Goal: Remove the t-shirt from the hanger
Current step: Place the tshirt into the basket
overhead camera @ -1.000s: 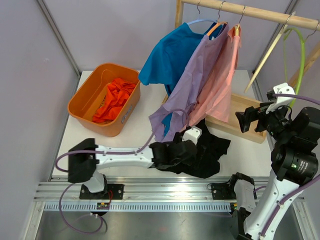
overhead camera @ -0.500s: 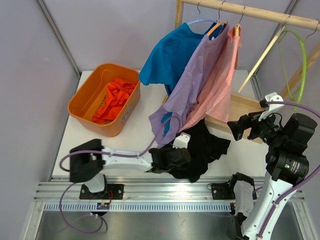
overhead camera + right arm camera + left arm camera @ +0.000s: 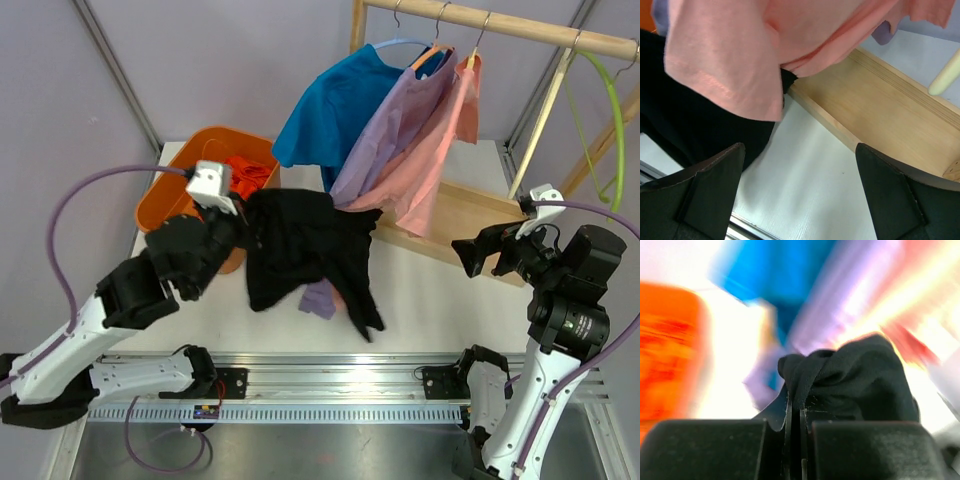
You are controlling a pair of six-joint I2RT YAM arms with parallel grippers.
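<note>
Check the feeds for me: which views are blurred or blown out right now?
Left wrist: background smeared and overexposed; only the black t-shirt pinched in the left gripper reads clearly. Top external: sharp, evenly lit. Right wrist: sharp on the pink shirt and wooden tray.

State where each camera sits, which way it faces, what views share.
Top external: overhead, near side, looking down at table, clothes rack; left gripper, right gripper show.
Left wrist: faces along the left gripper, shut on the black t-shirt.
Right wrist: faces down past the open right gripper at pink shirt, wooden tray.
Shared: black t-shirt, all three.
</note>
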